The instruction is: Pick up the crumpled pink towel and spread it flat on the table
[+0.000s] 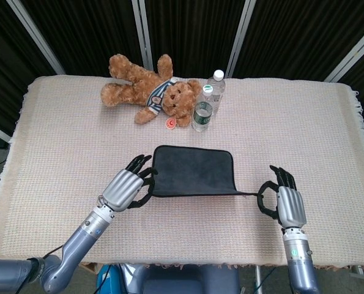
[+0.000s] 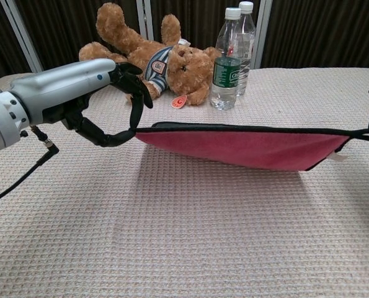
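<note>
closest to the robot, the left hand (image 1: 125,187) sits low over the cloth-covered counter (image 1: 59,141), its dark fingertips (image 2: 132,127) pinching the near left corner of the pink towel (image 2: 246,146). across from it, the right hand (image 1: 287,202) pinches the near right corner, thumb and a finger closed on the black trim while the other fingers point away from the robot. in the chest view only a sliver of that right hand shows at the frame's edge, next to a small white tag hanging off the towel's corner.

the towel is pulled out between the two hands, nearly level. from the head view it reads as a dark rectangle with rounded far corners, its near edge drawn into a taut line that runs out to the right hand. from the chest view the pink underside shows, bordered in black, and a shadow lies on the counter beneath its near part, so that edge is off the surface; whether the far edge touches down, i can't tell.

beyond the towel and just a little apart from it stand two water bottles (image 1: 202,109) close together, one with a green label. just left of them a brown teddy bear (image 1: 146,90) lies on its back with a small round orange tag at its side.
</note>
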### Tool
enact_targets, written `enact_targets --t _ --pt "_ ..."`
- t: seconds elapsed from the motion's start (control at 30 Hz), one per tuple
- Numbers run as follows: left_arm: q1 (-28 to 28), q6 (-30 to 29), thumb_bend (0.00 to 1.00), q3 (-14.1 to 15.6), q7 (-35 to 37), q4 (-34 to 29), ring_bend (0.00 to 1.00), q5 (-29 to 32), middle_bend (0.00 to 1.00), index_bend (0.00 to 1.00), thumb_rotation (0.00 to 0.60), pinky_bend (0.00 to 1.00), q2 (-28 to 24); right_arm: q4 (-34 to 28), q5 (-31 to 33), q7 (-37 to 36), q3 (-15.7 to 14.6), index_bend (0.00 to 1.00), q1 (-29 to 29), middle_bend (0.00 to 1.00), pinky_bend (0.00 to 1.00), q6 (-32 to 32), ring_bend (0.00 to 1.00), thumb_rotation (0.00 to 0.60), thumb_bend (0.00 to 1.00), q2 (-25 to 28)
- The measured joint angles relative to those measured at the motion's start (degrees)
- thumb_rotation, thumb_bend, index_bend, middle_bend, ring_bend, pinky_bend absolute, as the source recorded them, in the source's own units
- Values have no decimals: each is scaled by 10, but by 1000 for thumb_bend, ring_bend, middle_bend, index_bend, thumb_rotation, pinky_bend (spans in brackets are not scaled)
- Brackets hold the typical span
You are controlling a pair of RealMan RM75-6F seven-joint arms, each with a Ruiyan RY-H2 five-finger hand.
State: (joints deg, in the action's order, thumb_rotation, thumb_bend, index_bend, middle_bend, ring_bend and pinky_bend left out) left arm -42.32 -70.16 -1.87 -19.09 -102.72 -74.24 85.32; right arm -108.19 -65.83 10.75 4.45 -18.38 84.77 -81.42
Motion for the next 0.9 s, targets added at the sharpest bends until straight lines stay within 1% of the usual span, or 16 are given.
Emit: enact_targets --t 0.2,0.27,0.3,0.37,0.4,0.47,0.53,0.63,0.73,0.9 --pt "15 7 483 10 5 1 0 -7 262 633 600 6 0 7 -15 5 -7 667 7 128 0 -6 0 600 470 -17" --pt "19 11 475 13 8 2 0 -9 256 614 600 6 0 9 -18 10 -9 653 9 128 0 -9 0 600 470 -23" --pt "20 13 465 13 9 3 0 -9 252 601 600 6 0 11 -20 12 -10 617 10 127 0 -10 0 600 470 -26" --pt "22 21 392 15 14 2 0 -8 227 545 600 5 -3 12 -21 17 -13 506 12 105 0 -15 0 600 470 -27" --pt "22 24 359 15 17 2 0 -7 216 523 600 4 -4 12 -20 20 -14 419 12 76 0 -20 0 600 470 -27" --pt "23 35 278 15 23 0 0 -3 190 461 600 1 -9 11 -18 26 -18 307 11 30 0 -30 0 600 470 -26" --pt "23 48 232 16 28 -2 0 2 171 412 600 0 -15 10 -15 34 -22 183 10 2 0 -45 0 600 469 -23" --pt "23 69 187 17 34 -4 0 13 155 372 600 0 -25 9 -8 45 -27 40 8 0 0 -65 0 600 445 -18" --pt "23 84 149 19 39 -4 0 19 144 352 600 0 -35 9 -4 56 -33 0 6 0 0 -80 0 600 403 -14" --pt "27 95 138 18 56 -4 0 20 130 323 600 0 -47 -3 -11 72 -46 0 11 0 0 -87 0 600 385 -4"
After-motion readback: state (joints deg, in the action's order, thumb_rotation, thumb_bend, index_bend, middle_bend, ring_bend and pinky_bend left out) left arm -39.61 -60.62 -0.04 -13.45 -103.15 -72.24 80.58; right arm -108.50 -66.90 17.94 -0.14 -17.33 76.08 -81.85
